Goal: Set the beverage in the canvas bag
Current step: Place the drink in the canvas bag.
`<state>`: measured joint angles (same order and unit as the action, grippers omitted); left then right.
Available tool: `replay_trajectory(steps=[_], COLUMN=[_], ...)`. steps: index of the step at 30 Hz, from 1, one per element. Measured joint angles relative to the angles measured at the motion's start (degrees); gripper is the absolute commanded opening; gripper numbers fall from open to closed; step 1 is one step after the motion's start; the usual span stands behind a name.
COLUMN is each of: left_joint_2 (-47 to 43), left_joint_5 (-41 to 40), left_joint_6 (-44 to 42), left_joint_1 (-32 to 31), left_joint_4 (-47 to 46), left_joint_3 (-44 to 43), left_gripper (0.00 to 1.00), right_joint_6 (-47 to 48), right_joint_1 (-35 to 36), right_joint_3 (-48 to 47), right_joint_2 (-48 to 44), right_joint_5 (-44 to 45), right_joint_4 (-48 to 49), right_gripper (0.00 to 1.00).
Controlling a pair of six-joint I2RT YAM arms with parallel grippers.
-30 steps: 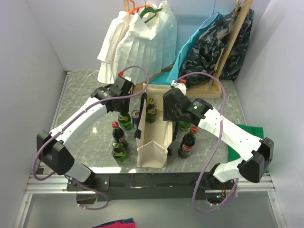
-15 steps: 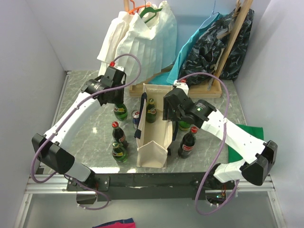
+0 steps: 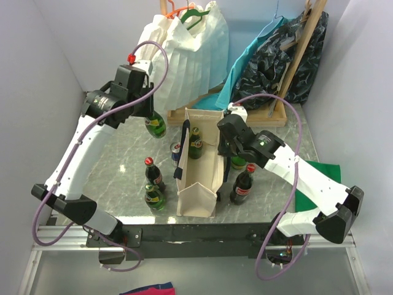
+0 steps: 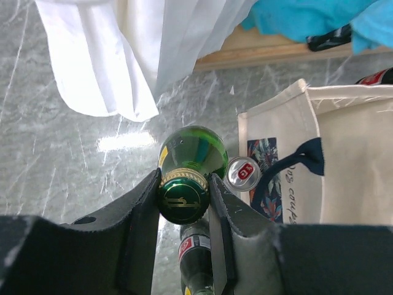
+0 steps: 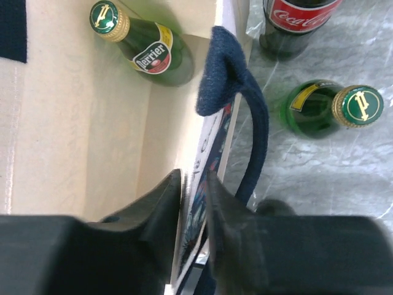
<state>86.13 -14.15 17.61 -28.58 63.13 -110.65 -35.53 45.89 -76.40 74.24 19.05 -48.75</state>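
My left gripper (image 3: 146,112) is shut on the capped neck of a green glass bottle (image 3: 156,125) and holds it in the air, left of the cream canvas bag (image 3: 196,201). In the left wrist view the pads (image 4: 142,209) clamp the bottle's cap (image 4: 183,200), with the bag (image 4: 359,166) to the right. My right gripper (image 3: 225,146) is closing on the bag's right wall; in the right wrist view (image 5: 195,182) it has that wall between its fingers beside the navy handle (image 5: 255,129). One green Perrier bottle (image 5: 147,50) stands inside the bag (image 5: 73,123).
A cola bottle (image 3: 153,174), a green bottle (image 3: 155,196) and a can (image 3: 175,149) stand left of the bag. A cola bottle (image 3: 243,184) and a green bottle (image 3: 238,162) stand right of it. A white garment (image 3: 184,55), teal cloth (image 3: 252,67) and wooden frame (image 3: 252,118) fill the back.
My left gripper has lifted the green bottle off the table and carried it up and toward the back left. The right gripper has stayed at the bag's wall.
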Motion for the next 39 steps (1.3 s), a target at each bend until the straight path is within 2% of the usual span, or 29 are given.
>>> replay_trajectory(steps=[3, 6, 13, 23, 30, 39], left_joint_2=[-0.02, -0.02, -0.04, -0.81, -0.92, -2.99], left_joint_5=[0.61, 1.57, 3.04, 6.64, 8.87, 11.82], left_joint_6=[-0.22, -0.2, -0.26, -0.87, -2.27, -3.85], left_joint_1=[0.02, 0.04, 0.04, 0.04, -0.17, -3.37], left_joint_4=[0.35, 0.85, 1.95, -1.05, -2.8, -6.64], left_joint_3=[-1.81, -2.67, -5.46, -6.75, -11.26, -11.43], left_gripper=[0.01, 0.01, 0.01, 0.01, 0.01, 0.01], right_joint_6=[-0.22, -0.42, -0.44, -0.42, -0.63, -0.9], right_joint_1=[0.0, 0.0, 0.0, 0.0, 0.0, 0.0], right_joint_3=[0.85, 0.98, 0.26, -2.12, -2.12, -2.08], right_joint_2=[-0.63, -0.7, -0.52, 1.09, 1.09, 1.09], right_joint_5=[0.02, 0.04, 1.62, 5.18, 5.33, 5.31], right_joint_4=[0.24, 0.26, -1.68, -5.97, -6.16, -6.12], right_gripper=[0.06, 0.0, 0.0, 0.0, 0.0, 0.0])
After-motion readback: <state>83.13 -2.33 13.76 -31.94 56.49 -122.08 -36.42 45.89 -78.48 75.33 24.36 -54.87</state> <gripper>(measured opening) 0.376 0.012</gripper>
